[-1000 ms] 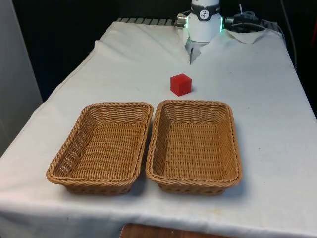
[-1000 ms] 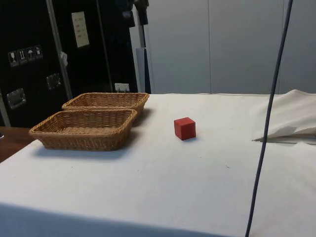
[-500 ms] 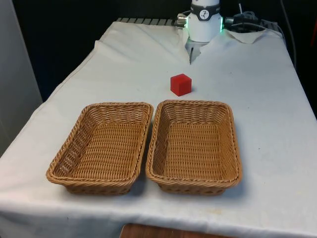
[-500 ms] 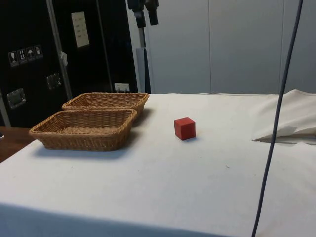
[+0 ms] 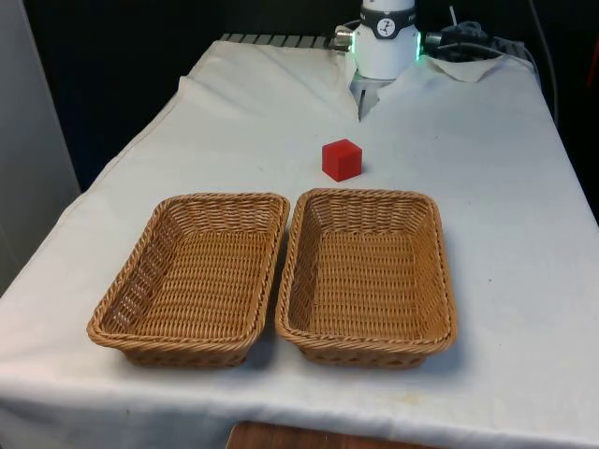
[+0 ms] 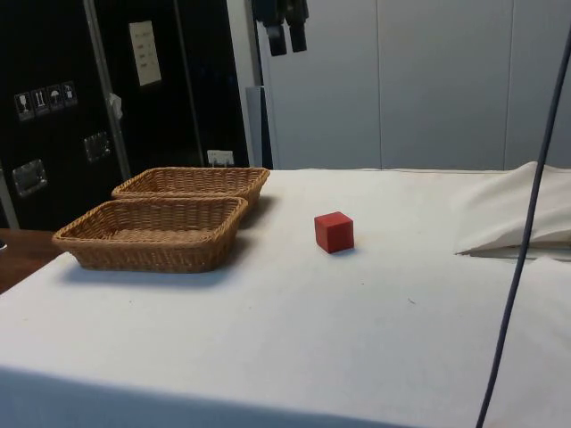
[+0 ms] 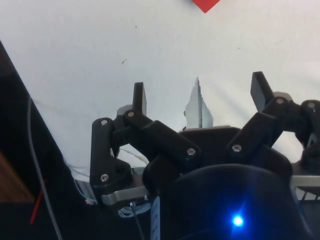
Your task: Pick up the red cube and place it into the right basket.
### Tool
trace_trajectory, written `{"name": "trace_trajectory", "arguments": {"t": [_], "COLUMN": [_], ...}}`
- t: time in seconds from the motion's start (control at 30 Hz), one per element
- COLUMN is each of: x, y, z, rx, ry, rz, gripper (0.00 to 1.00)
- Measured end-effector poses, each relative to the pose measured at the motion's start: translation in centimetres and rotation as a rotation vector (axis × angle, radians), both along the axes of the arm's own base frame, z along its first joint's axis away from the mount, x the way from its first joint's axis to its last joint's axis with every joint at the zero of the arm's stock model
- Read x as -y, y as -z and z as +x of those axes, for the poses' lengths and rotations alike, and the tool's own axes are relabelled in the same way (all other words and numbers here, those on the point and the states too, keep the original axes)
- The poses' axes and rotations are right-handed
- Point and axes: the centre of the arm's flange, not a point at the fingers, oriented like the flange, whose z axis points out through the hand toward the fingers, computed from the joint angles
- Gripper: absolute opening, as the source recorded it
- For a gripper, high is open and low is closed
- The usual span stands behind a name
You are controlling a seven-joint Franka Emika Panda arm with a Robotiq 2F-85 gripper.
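Red cube resting on the table just behind the right basket, left basket alongside, end effector high above the table, fingers spread apart, grasping nothing

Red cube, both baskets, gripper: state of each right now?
red cube: resting on the white cloth, beyond the baskets, not held.
right basket: upright, nothing in it.
left basket: upright, nothing in it, beside the right one.
gripper: jaws open, holding nothing, high above the table in the side view.
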Motion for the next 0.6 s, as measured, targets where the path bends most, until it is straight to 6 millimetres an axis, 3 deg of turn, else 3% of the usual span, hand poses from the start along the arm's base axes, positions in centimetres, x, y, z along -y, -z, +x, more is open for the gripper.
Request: {"name": "trace_trajectory", "arguments": {"t": [0.6], "x": [-0.4], "y": [5.4], "z": [-2.2], "rx": [-0.024], "ry": [0.092], "rz": [0.001], "gripper": [1.0]}}
